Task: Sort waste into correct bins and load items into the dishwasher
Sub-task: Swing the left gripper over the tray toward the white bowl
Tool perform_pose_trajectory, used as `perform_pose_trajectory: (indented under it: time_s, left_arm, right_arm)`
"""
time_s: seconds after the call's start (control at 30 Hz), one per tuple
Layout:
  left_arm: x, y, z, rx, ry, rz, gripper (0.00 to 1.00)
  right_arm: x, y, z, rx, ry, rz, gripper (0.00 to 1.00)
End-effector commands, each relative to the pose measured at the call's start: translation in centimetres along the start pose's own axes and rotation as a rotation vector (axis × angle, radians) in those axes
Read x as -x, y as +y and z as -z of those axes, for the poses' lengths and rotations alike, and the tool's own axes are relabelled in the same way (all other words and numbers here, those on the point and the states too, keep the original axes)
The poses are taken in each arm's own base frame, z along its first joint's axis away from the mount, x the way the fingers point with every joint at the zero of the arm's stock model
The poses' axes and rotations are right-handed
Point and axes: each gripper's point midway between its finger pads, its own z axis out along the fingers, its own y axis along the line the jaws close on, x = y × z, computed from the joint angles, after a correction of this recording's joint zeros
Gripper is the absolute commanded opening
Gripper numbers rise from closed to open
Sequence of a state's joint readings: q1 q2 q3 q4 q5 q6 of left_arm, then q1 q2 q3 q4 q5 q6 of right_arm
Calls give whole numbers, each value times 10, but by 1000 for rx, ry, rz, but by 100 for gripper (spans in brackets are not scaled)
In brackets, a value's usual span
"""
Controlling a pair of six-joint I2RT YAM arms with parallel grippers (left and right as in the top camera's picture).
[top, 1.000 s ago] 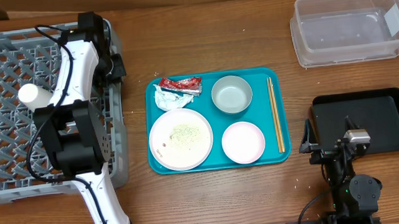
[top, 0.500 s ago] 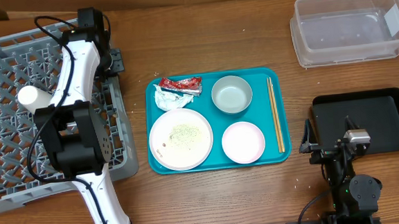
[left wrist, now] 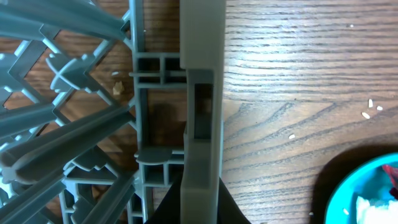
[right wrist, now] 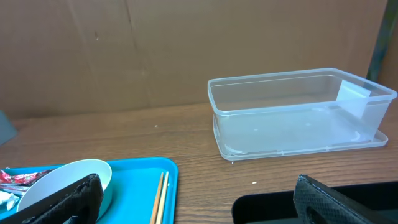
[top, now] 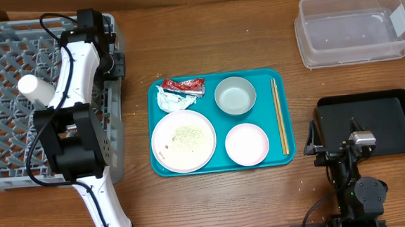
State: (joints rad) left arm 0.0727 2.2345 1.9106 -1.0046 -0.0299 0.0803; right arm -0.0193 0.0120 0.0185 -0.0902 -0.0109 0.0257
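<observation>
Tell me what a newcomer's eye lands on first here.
The left gripper clamps the right rim of the big grey dish rack, which holds one white cup. Mid-table, a teal tray carries a crumb-strewn plate, bowl, pink dish, chopsticks, napkin and red packet.

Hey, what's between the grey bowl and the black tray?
The wooden chopsticks, lying on the teal tray's right side; the overhead view shows it.

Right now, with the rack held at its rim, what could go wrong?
The left jaws clamp the rim of the dish rack; a slip could jolt it. The white cup lies on the lattice and may roll. The teal tray sits beside the rack; a push that way might hit it.
</observation>
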Motion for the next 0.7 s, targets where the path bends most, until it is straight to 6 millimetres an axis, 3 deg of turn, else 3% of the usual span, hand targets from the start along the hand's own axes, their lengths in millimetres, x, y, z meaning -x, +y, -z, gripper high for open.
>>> perform_pose_trajectory:
  time_s: [0.0,0.53,0.63,0.67]
  left_arm:
    - [-6,-33,-17,-120,17,-167,4]
    - [2,-36,-10,-118,5,30,4]
    - [7,-35,0,-118,2,52,18]
    - [8,-35,5,-118,2,52,38]
  right_arm:
    - [-1,-3,0,-13,-5,0,100]
    - [-1,-3,0,-13,-5,0,100]
    - [-1,-3,0,-13,-5,0,100]
    - [-1,-3,0,-13,-5,0,100]
